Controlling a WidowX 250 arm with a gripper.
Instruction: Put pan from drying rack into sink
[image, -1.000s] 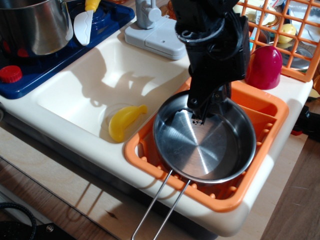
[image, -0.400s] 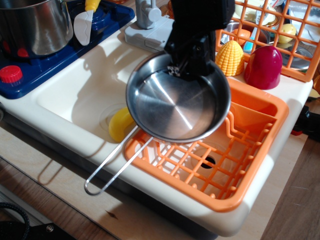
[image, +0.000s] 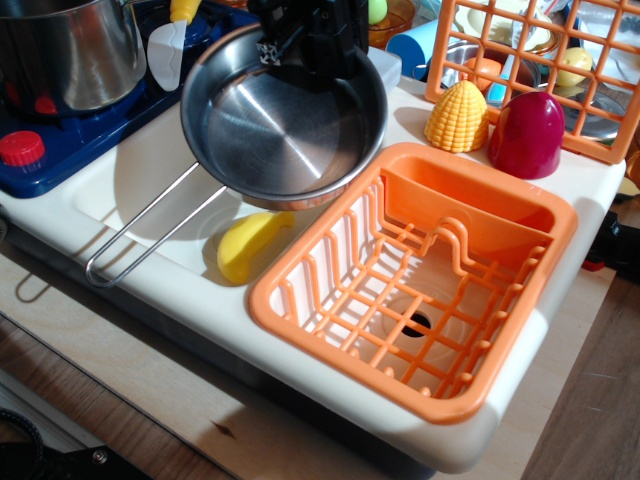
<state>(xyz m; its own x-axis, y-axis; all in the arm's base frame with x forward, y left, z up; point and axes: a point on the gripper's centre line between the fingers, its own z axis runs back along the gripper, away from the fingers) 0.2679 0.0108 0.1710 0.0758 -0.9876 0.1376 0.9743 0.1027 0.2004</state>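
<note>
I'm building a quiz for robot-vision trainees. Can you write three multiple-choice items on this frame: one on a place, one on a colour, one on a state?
1. Where is the pan?
A. Lying in the drying rack
B. Held up over the sink
C. On the blue stove

2. What colour is the drying rack?
A. Orange
B. Green
C. White

3. What state is the drying rack in?
A. Holding the pan
B. Holding a cup
C. Nothing on its grid

Answers:
1 B: the gripper holds the pan's far rim above the sink.
2 A: its grid and side compartment are orange.
3 C: the slats are bare, with the basin showing through.
</note>
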